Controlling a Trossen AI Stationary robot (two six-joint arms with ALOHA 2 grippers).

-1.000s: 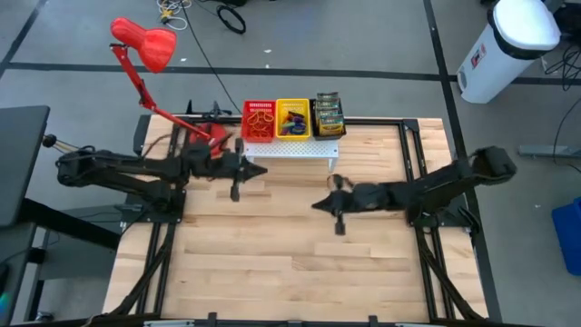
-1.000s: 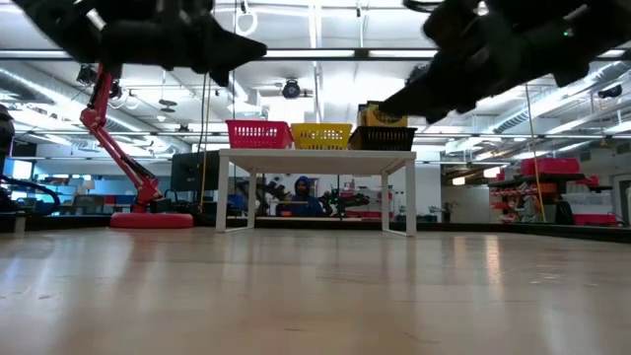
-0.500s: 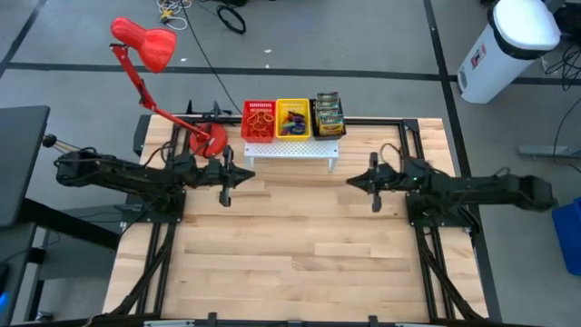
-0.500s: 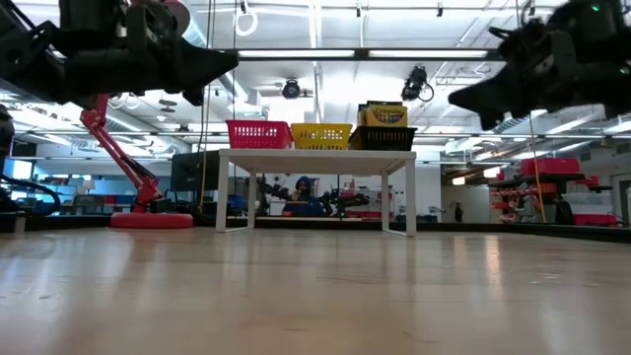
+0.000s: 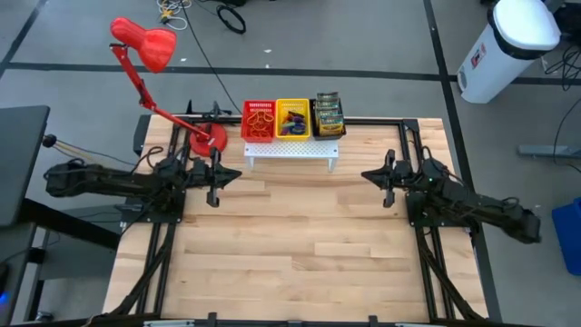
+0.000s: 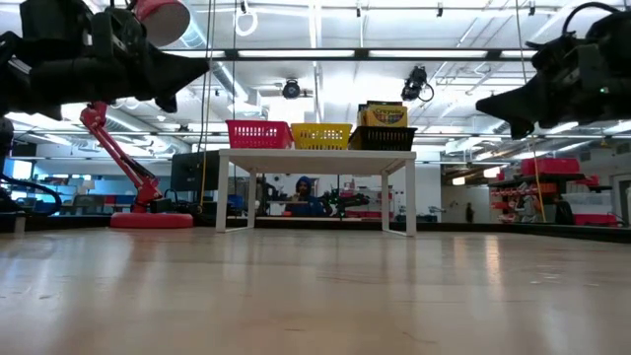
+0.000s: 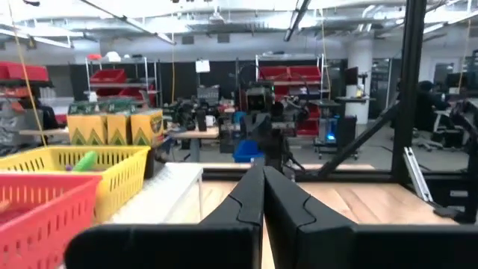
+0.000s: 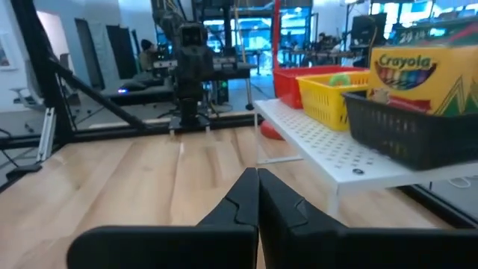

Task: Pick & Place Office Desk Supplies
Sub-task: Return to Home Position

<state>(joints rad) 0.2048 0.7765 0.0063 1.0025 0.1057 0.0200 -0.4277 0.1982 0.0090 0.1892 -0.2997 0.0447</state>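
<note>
The yellow-and-green crayon boxes (image 5: pixel 328 113) stand in a black basket (image 8: pixel 403 134) on the white perforated rack (image 5: pixel 290 148) at the table's far edge. Beside it are a yellow basket (image 5: pixel 292 119) and a red basket (image 5: pixel 259 121) holding rubber bands. My left gripper (image 5: pixel 234 173) hovers shut with nothing in it near the rack's left end, pointing toward the table's right. My right gripper (image 5: pixel 368 174) hovers shut with nothing in it off the rack's right end, pointing left. Both hang above the table top, as the low view shows (image 6: pixel 202 67) (image 6: pixel 480 104).
A red desk lamp (image 5: pixel 141 41) reaches up from its base (image 5: pixel 209 139) at the rack's left, close behind my left gripper. The wooden table top (image 5: pixel 300 245) stretches bare toward the near edge. The arms' frames run along both sides.
Both arms have drawn back, still shut. My left gripper has gone toward the table's left edge and sunk a little. My right gripper has swung from the table's middle toward the right and far edges, turning level.
</note>
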